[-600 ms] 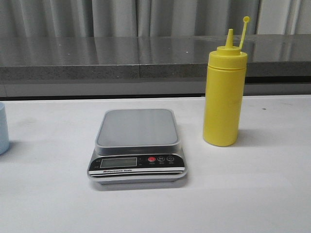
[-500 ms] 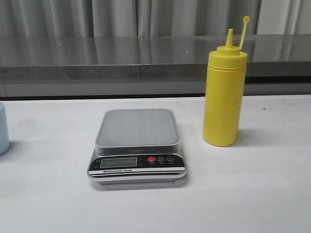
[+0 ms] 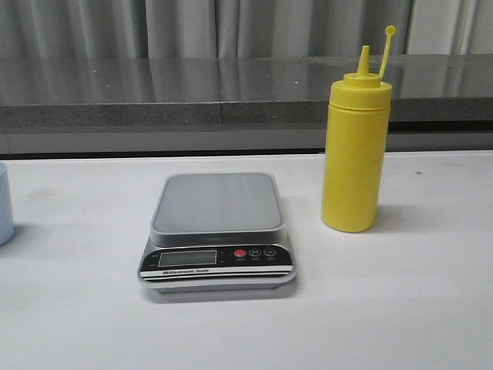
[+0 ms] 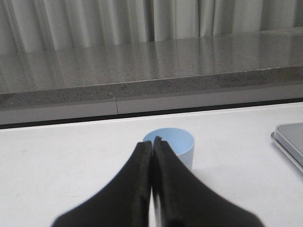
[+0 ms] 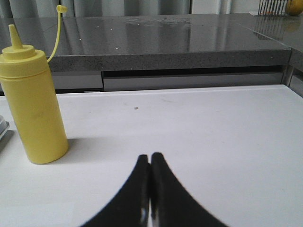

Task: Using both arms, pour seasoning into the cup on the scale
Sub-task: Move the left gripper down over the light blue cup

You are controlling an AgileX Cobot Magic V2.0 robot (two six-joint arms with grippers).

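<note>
The yellow seasoning bottle (image 3: 354, 146) stands upright on the white table, right of the scale (image 3: 218, 231), its cap hanging open on its tether. The scale's platform is bare. The light blue cup (image 3: 5, 204) shows only as a sliver at the far left edge of the front view. In the left wrist view the cup (image 4: 177, 146) stands upright just beyond my left gripper (image 4: 152, 140), which is shut and empty. My right gripper (image 5: 150, 157) is shut and empty, over bare table to the side of the bottle (image 5: 33, 104). Neither gripper shows in the front view.
A grey stone counter ledge (image 3: 231, 92) runs along the back of the table, with curtains behind it. A corner of the scale (image 4: 289, 142) shows at the edge of the left wrist view.
</note>
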